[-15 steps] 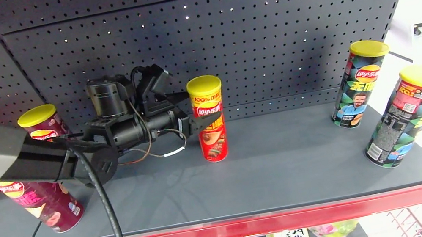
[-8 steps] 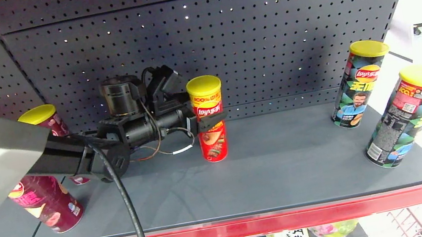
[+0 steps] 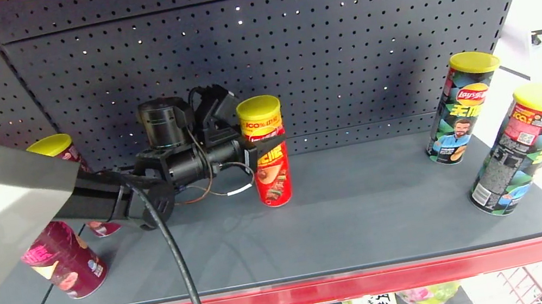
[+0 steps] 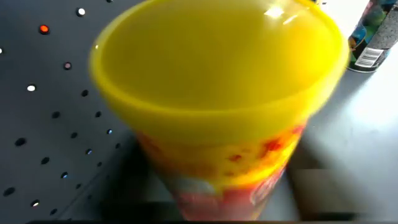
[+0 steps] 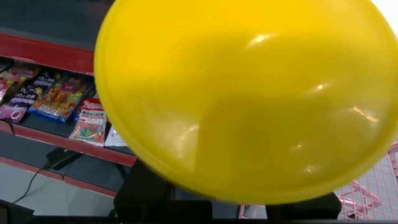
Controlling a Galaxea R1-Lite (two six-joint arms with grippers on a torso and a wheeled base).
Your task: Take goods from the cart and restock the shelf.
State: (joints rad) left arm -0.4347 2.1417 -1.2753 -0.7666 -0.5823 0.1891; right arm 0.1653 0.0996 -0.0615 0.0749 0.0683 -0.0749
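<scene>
Red can (image 3: 270, 174) with a yellow lid stands at mid-shelf, far back against the pegboard, leaning a little left at the top. The left gripper (image 3: 270, 144) comes in from the left and is closing round its upper body, just under the lid: the near finger lies across the front of the can and the far one is hidden behind it. The can's base touches the shelf (image 3: 369, 212), so this one looks nearly gripped but not yet lifted.

Other stock is already up. Two green cans (image 3: 462, 109) sit at the right end, one far and one nearer the red lip. Two maroon cans (image 3: 66, 258) sit at the left end, partly behind the arm. A wide bare stretch of shelf lies between the red can and the green pair, so there is room for more.

A second can (image 5: 249, 93) is waiting. Its yellow lid sits right up against the right wrist camera, hanging in the air, with the bags (image 5: 62, 99) on the lower shelf behind it and the pink wire cart (image 5: 373, 193) off to one side. Dark fingers of the right gripper (image 5: 227, 208) show on either side below the lid, so it appears to be pinching that can.

I judge the job to be partly done. What is left is finishing the grip on the red can and moving it, then shelving the second can.
</scene>
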